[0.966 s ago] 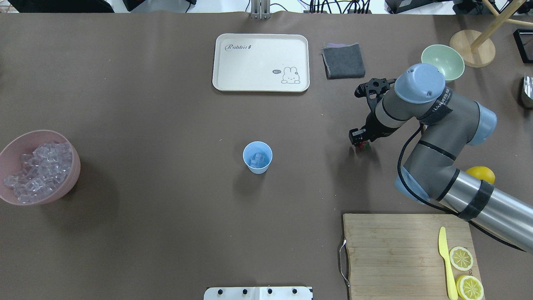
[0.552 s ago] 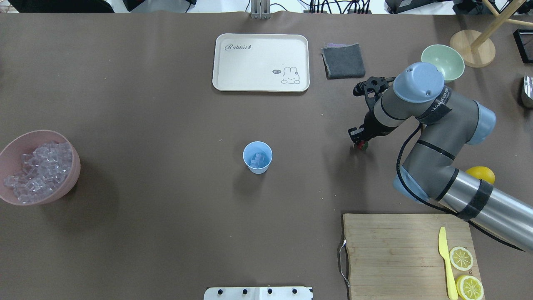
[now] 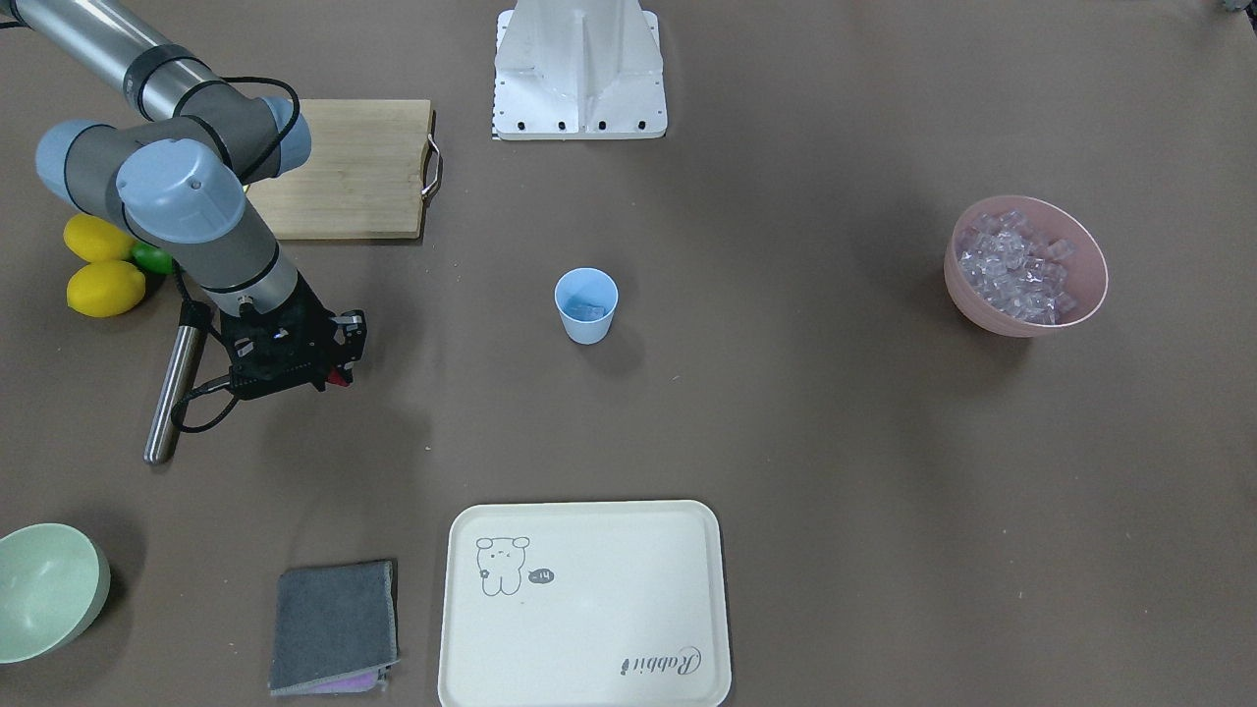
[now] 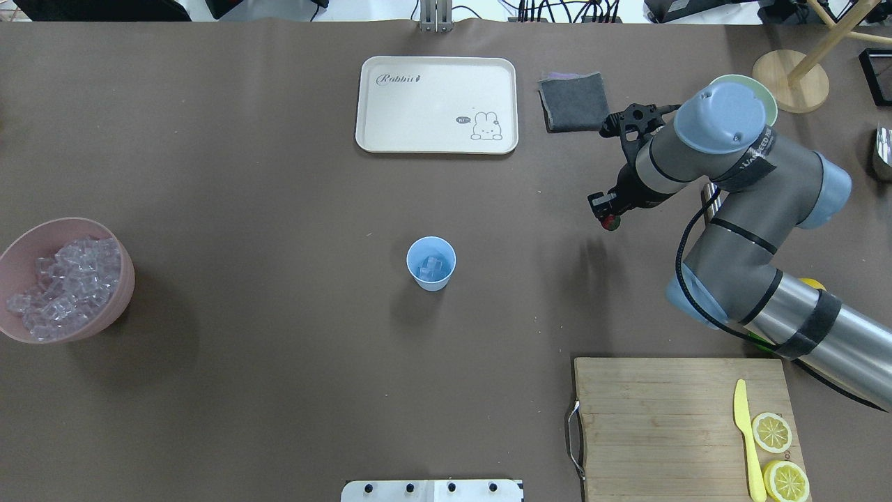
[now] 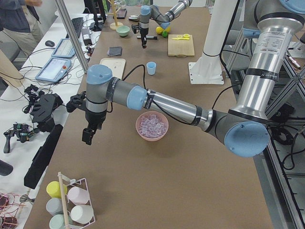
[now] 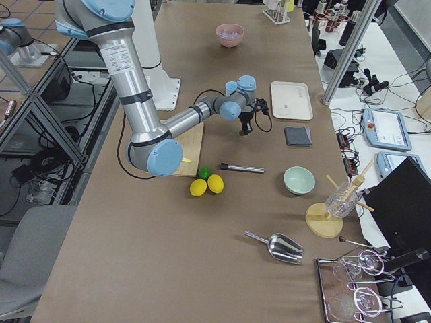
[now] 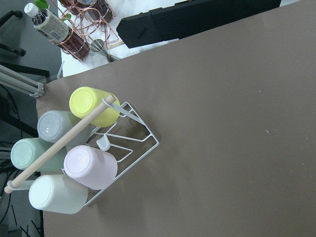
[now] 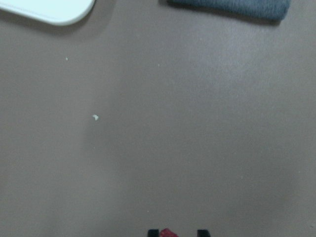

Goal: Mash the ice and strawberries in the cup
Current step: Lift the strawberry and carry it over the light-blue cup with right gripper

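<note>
Starting nearest the right gripper (image 4: 608,217), 1 strawberry (image 4: 611,223) is pinched between its 2 fingertips (image 8: 153,233), which are closed narrowly on the fruit and held above the table (image 4: 279,174). Further toward the centre, well apart from the gripper, the cup (image 4: 431,263) stands upright with ice (image 4: 431,267) already in it. The carry is judged to be the step in hand: the grip should be kept light so the fruit is not crushed, the gripper brought squarely over the rim, and release made low, so nothing bounces out or tips the cup. Farthest off, past the pink bowl (image 4: 128,286), the left gripper (image 5: 88,135) hangs over the table end; whether it is open cannot be told.
</note>
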Controlling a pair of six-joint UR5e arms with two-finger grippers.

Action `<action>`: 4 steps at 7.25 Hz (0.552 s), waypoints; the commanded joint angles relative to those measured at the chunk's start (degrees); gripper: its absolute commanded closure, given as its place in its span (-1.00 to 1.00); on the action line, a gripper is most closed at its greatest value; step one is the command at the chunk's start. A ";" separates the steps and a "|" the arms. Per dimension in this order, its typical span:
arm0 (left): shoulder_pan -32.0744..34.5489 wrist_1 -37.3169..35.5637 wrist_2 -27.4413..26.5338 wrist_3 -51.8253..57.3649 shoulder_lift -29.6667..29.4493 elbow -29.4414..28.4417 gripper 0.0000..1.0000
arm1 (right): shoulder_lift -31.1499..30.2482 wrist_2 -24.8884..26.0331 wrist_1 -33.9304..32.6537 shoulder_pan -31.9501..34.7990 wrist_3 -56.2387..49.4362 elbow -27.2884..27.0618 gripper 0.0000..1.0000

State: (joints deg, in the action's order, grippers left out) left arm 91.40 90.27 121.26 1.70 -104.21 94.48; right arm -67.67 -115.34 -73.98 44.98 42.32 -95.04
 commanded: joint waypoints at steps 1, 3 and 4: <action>-0.08 0.08 0.12 0.23 0.23 0.35 -0.95 | 0.17 -0.41 -0.02 3.77 -0.04 -4.87 1.00; -0.16 0.87 0.64 0.85 1.37 1.05 -0.94 | 1.75 -0.33 0.41 4.41 0.05 -5.41 1.00; -0.86 1.48 0.56 0.76 1.63 0.97 -0.95 | 3.75 -0.24 0.50 4.41 0.05 -5.68 1.00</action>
State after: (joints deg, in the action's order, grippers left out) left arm 91.07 91.04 121.74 2.39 -103.10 95.27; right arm -65.64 -115.64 -73.69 49.13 42.36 -100.20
